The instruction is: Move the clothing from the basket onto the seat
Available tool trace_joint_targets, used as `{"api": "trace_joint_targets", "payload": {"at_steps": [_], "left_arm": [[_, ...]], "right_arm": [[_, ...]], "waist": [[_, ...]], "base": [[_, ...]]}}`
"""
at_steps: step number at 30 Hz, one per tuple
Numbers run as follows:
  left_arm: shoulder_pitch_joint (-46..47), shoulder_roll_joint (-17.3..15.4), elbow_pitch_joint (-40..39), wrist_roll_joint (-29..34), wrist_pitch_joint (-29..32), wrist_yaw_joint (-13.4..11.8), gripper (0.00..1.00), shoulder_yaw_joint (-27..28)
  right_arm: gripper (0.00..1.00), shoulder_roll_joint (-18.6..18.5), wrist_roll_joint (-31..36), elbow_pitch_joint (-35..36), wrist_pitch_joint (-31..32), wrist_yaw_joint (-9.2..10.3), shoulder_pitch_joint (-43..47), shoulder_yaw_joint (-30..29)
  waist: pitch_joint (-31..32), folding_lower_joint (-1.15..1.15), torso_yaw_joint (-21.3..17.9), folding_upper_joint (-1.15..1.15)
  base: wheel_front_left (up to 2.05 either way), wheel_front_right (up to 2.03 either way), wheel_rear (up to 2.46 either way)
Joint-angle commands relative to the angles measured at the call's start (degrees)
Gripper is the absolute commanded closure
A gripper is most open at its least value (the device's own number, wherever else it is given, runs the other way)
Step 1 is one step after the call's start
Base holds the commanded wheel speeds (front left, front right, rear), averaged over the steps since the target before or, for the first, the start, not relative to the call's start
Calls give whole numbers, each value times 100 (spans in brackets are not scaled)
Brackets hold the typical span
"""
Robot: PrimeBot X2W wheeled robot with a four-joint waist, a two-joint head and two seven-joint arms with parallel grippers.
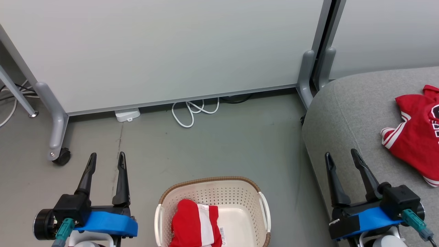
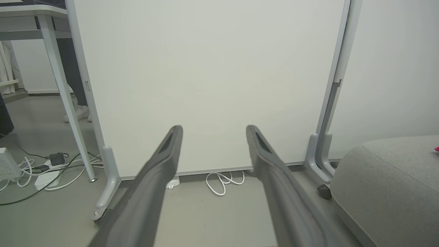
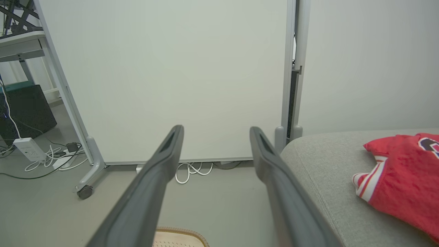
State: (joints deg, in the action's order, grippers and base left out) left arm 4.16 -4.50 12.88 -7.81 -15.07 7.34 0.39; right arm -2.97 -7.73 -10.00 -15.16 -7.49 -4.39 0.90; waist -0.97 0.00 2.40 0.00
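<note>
Lying bunched in the small oval cream plastic basket (image 1: 240, 192), which has perforated walls and a brown woven-look rim, a bright red soft garment with a white stripe (image 1: 193, 223) rests against the basket's left side at the bottom of the head view. A second bright red garment with white stripe trim and dark lettering (image 1: 416, 133) lies on the large light grey fabric seat (image 1: 346, 113), to the right and well apart from the basket. The basket stands on the grey floor (image 1: 223, 144), between the two arms.

The left gripper (image 1: 107, 156) hangs left of the basket, its two dark fingers spread and holding nothing. The right gripper (image 1: 340, 153) hangs at the seat's left edge, fingers likewise spread and empty, near the second garment but apart from it.

Behind stands a white wheeled partition panel (image 1: 171, 51), with a coiled white cable (image 1: 192, 111) at its foot. The left wrist view adds a pale metal leg (image 2: 65, 103), a white shoe (image 2: 77, 113) beyond it and a tangle of power leads (image 2: 44, 171). The right wrist view gives the lettered garment from the side and a sliver of the basket's rim at its bottom edge.
</note>
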Motion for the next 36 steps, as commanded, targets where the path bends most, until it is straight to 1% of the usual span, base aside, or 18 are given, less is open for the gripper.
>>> {"api": "trace_joint_targets", "payload": {"at_steps": [1,9,15,18,22,30,36], "left_arm": [[-32,10,-5,40,-15,12,0,30],[23,-11,-14,24,-15,14,0,-47],[348,-132,164,-71,-15,15,0,-277],[635,-248,360,-137,-15,15,0,-483],[1177,-473,828,-206,-15,15,0,-955],[2426,-925,1888,-376,-14,14,0,-2078],[3213,-1196,2885,-505,-16,13,0,-3088]], "right_arm": [[0,13,-27,-14,1,-1,90,2],[0,14,-35,-4,1,-1,63,30],[0,13,-12,71,1,-1,-127,58],[0,13,34,127,1,-1,-259,50],[0,12,78,237,0,-1,-487,51],[0,13,94,456,1,-1,-1091,129],[0,12,34,588,1,-1,-1473,226]], "waist": [[-7,0,6,0],[-62,0,-7,0],[-243,0,-125,0],[-434,0,-234,0],[-815,0,-412,0],[-1856,0,-834,0],[-2540,0,-1148,0]], "base": [[0,0,0],[0,0,0],[0,0,0],[0,0,0],[0,0,0],[0,0,0],[0,0,0]]}}
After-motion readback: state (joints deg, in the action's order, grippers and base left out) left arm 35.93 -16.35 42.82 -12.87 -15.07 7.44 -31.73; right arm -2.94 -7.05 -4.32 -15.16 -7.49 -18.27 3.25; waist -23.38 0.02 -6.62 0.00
